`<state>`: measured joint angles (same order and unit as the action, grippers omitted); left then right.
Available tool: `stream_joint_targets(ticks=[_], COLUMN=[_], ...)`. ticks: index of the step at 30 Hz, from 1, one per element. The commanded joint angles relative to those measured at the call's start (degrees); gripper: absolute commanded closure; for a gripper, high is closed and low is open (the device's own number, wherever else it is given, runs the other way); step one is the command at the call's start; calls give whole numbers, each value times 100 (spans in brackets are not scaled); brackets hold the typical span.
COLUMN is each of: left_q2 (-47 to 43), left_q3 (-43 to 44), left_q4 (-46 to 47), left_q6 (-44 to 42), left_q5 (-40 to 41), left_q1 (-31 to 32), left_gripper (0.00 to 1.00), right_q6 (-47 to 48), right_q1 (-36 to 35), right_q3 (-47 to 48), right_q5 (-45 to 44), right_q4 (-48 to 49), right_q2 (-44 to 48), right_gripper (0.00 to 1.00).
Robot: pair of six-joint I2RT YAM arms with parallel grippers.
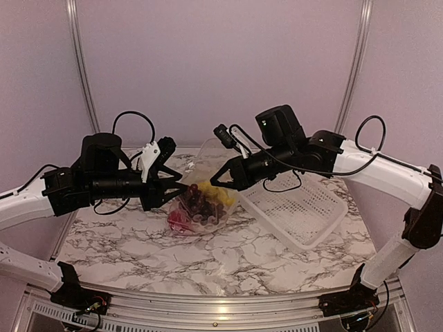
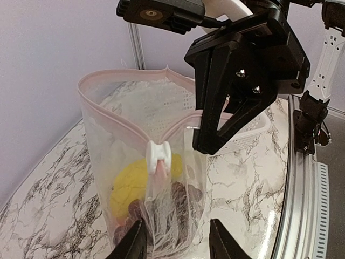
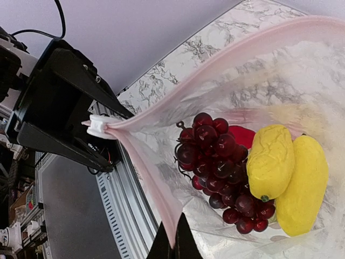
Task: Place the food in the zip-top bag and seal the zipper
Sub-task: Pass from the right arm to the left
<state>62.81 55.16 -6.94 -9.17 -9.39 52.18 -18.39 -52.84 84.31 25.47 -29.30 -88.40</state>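
Right gripper is pinched tight on the zipper, holding the mouth of the zip-top bag up just off the left-hand corner of the white lattice basket. Left gripper sits on the side of the bag away from the basket, jaws apart, one finger either side of the bag's edge beneath the white slider. One finger looks to brush the plastic, the other shows a gap. From the slider back toward the basket the zipper's two pink lips stand apart, so the mouth gapes. Down in the bag are the dark grape bunch, a red piece behind it, and a yellow piece lying against a second yellow piece. Bare marble table runs from the basket's near rim to the front edge, and the right arm hangs over the basket's far side
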Motion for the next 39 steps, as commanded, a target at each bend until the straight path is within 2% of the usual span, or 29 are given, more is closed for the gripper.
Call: stream_joint_targets(ticks=[1, 5, 9, 17, 28, 39], left_q2=[258, 352, 461, 505, 737, 788], left_q3=[283, 338, 382, 333, 302, 259], left_q4=[325, 582, 641, 1031, 1377, 1587], left_q6=[-103, -7, -14, 30, 201, 315], left_q5=[-101, 151, 370, 175, -255, -241], left_q1=[13, 16, 15, 14, 11, 17], left_gripper=[62, 68, 70, 75, 75, 90], right_q6=[75, 42, -43, -233, -316, -292], right_q1=[-48, -50, -46, -49, -50, -51], right_q3=[314, 252, 138, -71, -199, -283], right_q5=[89, 163, 174, 199, 155, 177], right_q4=[156, 164, 274, 394, 436, 331], right_q2=[127, 205, 338, 504, 613, 666], right_gripper=[100, 100, 100, 100, 100, 100])
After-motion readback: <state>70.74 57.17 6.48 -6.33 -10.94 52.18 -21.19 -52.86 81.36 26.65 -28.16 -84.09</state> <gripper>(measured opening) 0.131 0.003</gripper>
